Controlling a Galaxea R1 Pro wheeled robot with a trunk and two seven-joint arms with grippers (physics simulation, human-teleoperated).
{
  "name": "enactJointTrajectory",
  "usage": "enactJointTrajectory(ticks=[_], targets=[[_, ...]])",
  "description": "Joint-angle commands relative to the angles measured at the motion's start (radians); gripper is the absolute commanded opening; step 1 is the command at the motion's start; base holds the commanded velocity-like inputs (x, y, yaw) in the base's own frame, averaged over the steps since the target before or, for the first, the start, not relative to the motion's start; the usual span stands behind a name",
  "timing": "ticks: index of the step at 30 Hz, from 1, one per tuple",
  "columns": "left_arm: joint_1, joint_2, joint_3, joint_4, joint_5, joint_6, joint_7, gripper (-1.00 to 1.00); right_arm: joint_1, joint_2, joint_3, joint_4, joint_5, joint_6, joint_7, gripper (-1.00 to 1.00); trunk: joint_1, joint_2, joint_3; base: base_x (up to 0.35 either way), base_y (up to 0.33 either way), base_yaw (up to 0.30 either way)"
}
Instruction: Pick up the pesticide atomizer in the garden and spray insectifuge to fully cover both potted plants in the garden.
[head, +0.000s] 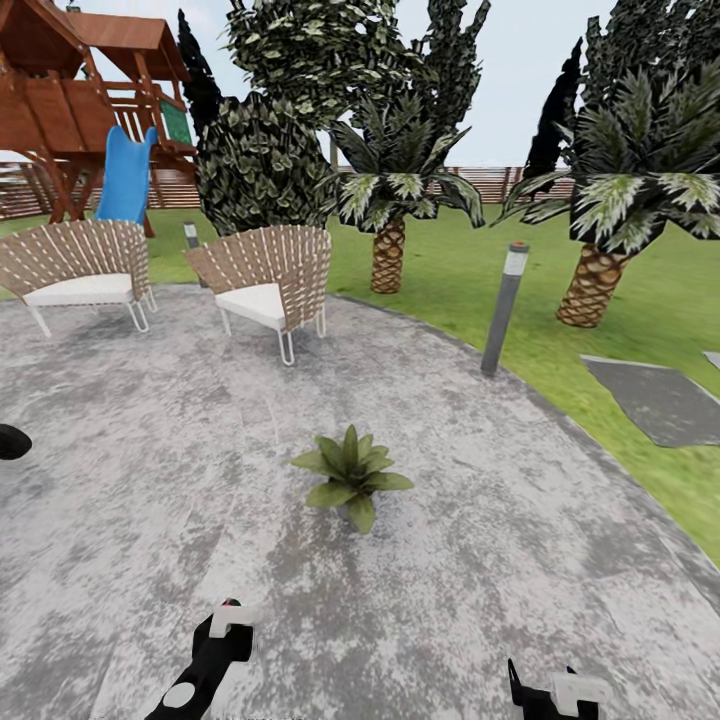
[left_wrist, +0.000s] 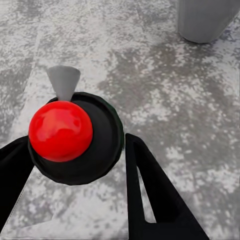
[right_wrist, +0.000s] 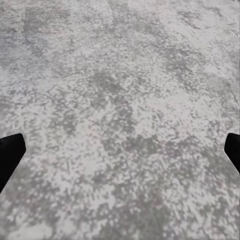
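No readable text, label, brand, number or sign anywhere in these views.
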Motion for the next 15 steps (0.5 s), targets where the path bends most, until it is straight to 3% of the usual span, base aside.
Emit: enactJointTrajectory(ticks=[1,15], targets=[[-0.001,0.000,0.000,0.001,-0.004,-0.003,0.000,-1.00,0.000,0.001,-0.005,0.000,0.011,-0.003,0.000,1.00,0.000,0.000,-0.001,0.000,0.000,0.278],[-0.001,0.000,0.000,0.001,-0.004,-0.003,0.000,-1.00,0.000,0.001,-0.004,0.000,0.011,-0.003,0.001,1.00,0.000,0.000,-0.001,0.000,0.000,0.278]])
